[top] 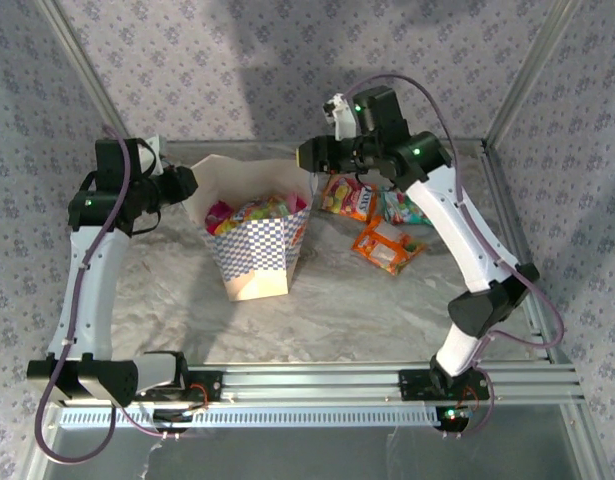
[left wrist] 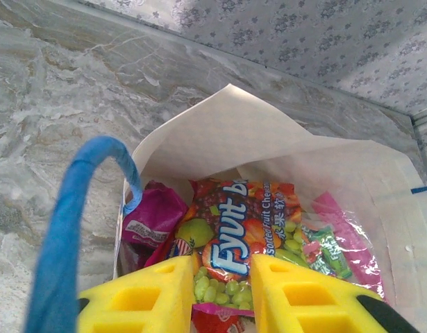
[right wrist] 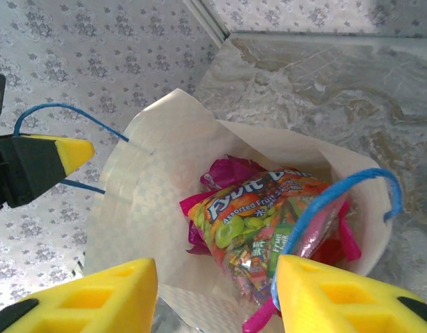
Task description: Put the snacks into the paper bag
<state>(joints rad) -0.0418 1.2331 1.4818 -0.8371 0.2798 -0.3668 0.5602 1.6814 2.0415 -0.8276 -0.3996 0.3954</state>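
In the top view the paper bag (top: 249, 270) stands upright near the middle of the table (top: 367, 300), its mouth open. The multicoloured packet (top: 257, 212) and a purple packet (top: 219, 213) lie inside it.

The left gripper (top: 182, 187) sits at the bag's 10 o'clock, by the rim. In its own wrist view the left gripper (left wrist: 220, 298) is parted by a narrow gap with nothing pinched in it. Through that gap the multicoloured packet (left wrist: 237, 229) shows down in the bag (left wrist: 227, 132), with the purple packet (left wrist: 154, 215) at its 9 o'clock. The bag's left handle (left wrist: 67, 236) arches up just beside the left-hand finger; whether they touch I cannot tell.

The right gripper (top: 305, 155) hangs at the bag's 1 o'clock, above the rim. From its wrist camera the right gripper (right wrist: 216, 298) is about half open and grips nothing. The right handle (right wrist: 310, 216) crosses just in front of one finger. Below lie the multicoloured packet (right wrist: 255, 208) and purple packet (right wrist: 230, 170).

Three packets lie loose on the table at the bag's 2 to 3 o'clock: a red-orange packet (top: 347, 197), a teal-white packet (top: 402, 208) and an orange packet (top: 387, 248).
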